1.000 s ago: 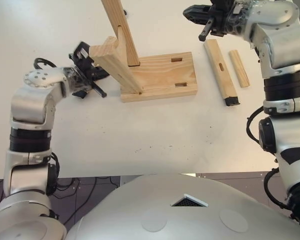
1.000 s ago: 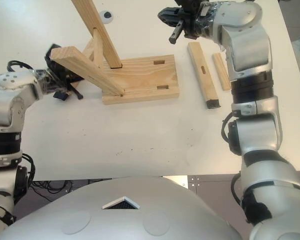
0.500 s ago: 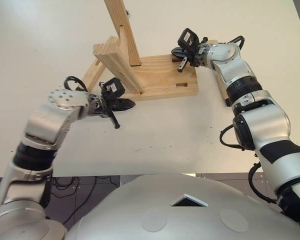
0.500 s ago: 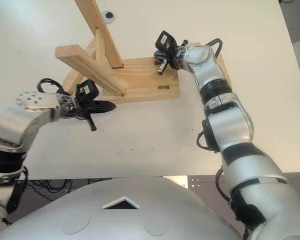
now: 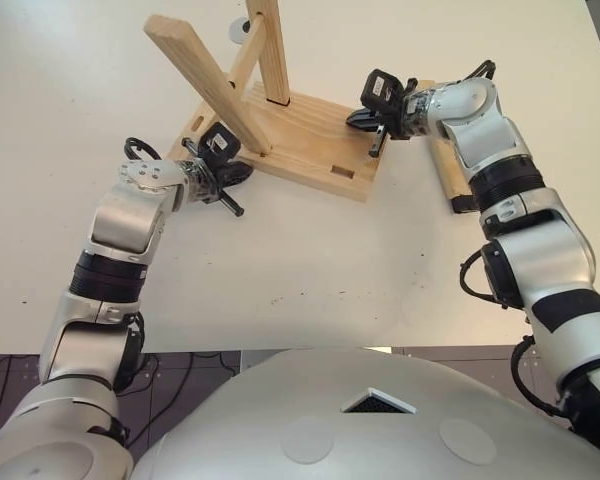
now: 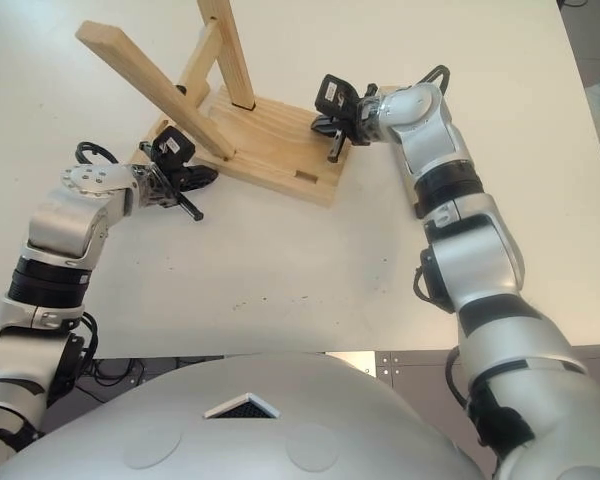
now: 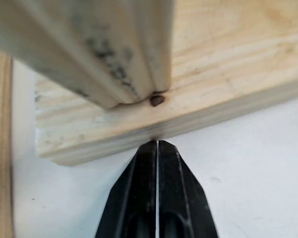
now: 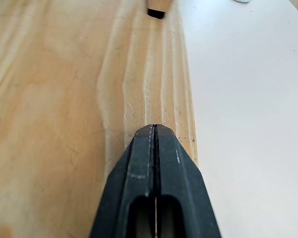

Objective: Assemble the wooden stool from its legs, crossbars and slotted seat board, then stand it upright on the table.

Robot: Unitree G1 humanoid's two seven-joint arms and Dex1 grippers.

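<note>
white table [image 5: 310,290] holds the pale slotted wooden seat board [image 5: 315,140] with two pale wooden legs [image 5: 202,78] slotted in, one leaning. my left gripper [image 7: 157,145] and right gripper [image 8: 153,128], both closed empty, touch its ends; uneven shoving could unseat that leg.

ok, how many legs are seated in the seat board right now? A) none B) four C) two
C: a slanted leg and a steeper leg stand in the seat board; a loose piece lies beside it.
</note>
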